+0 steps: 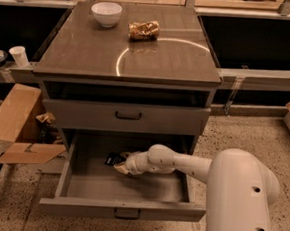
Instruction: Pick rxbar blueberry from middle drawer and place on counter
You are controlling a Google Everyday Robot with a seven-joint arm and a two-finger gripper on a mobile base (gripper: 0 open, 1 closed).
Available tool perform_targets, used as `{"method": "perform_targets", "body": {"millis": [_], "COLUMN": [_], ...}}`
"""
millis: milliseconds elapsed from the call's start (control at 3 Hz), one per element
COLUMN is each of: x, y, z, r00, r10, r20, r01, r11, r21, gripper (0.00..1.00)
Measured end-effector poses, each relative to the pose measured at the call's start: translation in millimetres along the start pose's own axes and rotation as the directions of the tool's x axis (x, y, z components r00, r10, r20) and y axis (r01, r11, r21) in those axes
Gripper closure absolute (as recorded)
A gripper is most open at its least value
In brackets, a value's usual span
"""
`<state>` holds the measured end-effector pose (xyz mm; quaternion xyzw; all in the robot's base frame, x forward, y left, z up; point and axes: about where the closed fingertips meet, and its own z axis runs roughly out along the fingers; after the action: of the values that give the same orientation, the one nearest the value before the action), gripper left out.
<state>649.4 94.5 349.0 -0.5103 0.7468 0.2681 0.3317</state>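
Observation:
The middle drawer (84,183) stands pulled open at the bottom of the grey cabinet. The rxbar blueberry (113,159), a small dark flat wrapper, lies on the drawer floor toward the back, left of centre. My gripper (121,165) reaches into the drawer from the right on a white arm, its tip right beside the bar and touching or nearly touching its right end. The counter (89,53) is the glossy brown-grey cabinet top with a curved light reflection.
A white bowl (106,13) and a crinkly tan-gold snack bag (143,30) sit on the counter's far part. The drawer above (128,115) is shut. An open cardboard box (18,127) lies on the floor to the left. A white cup (19,55) stands at the far left.

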Motion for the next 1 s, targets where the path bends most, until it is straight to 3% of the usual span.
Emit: {"method": "perform_targets", "body": {"millis": [333, 667, 1000], "x": [4.7, 2.8, -6.6], "y": [-1.5, 5.1, 18.5], "z": [-24.3, -69.4, -126.5], "r00": [0.999, 0.991, 0.972], "r10": [-0.036, -0.085, -0.136], "r20": [0.030, 0.105, 0.191], "r01": [0.035, 0.074, 0.114], "r11": [0.9974, 0.9919, 0.9858], "r21": [0.063, 0.103, 0.123], "gripper": [1.00, 1.00, 1.00]}}
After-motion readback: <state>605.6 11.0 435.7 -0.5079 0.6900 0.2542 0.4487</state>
